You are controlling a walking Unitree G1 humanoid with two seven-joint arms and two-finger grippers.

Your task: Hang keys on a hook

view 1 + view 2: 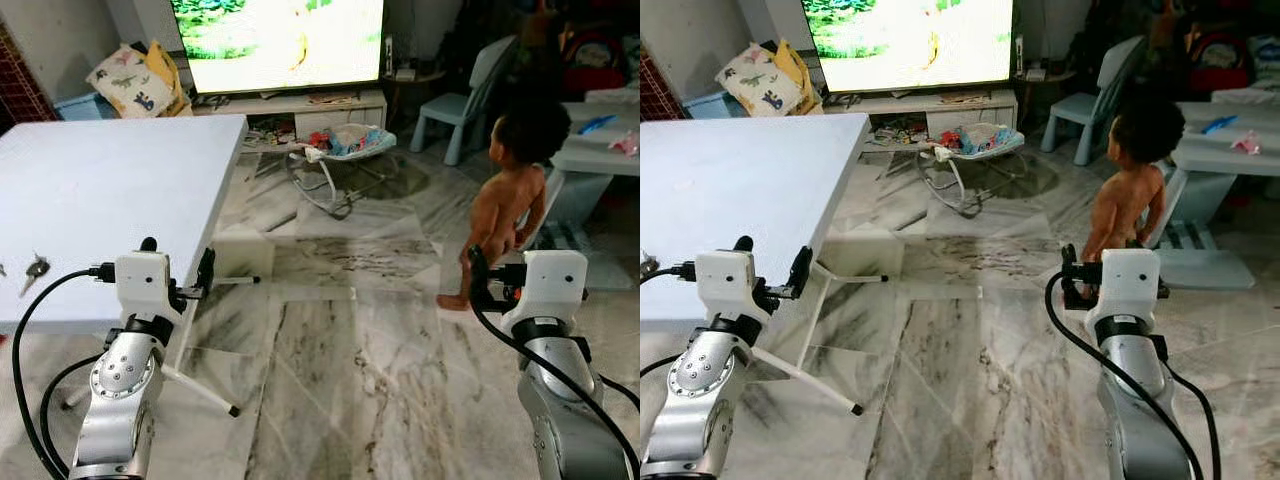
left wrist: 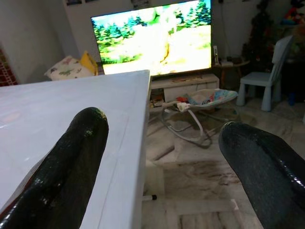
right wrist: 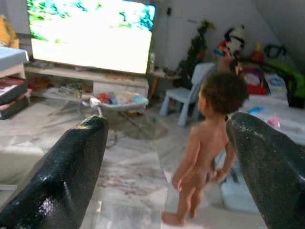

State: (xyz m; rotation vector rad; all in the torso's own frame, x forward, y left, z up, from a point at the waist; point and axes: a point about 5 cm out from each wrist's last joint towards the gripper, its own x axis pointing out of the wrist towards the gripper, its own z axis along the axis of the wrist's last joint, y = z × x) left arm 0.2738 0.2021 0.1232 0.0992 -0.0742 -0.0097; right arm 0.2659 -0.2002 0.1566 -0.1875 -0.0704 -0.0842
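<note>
A home living room — a lit television [image 1: 278,40] on a low stand, with a baby bouncer [image 1: 345,150] and small plastic chair [image 1: 470,95] near it.

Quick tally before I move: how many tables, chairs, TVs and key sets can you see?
Tables: 2, the white table and a low table
Chairs: 1, light blue chair
TVs: 1, TV
Key sets: 1, keys on the white table
Total: 5

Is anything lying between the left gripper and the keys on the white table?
Nothing visible does. The keys lie on the white table near its front edge, to the left of the left gripper, which hangs open past the table's right edge. Bare tabletop separates them. No hook is identifiable.
</note>
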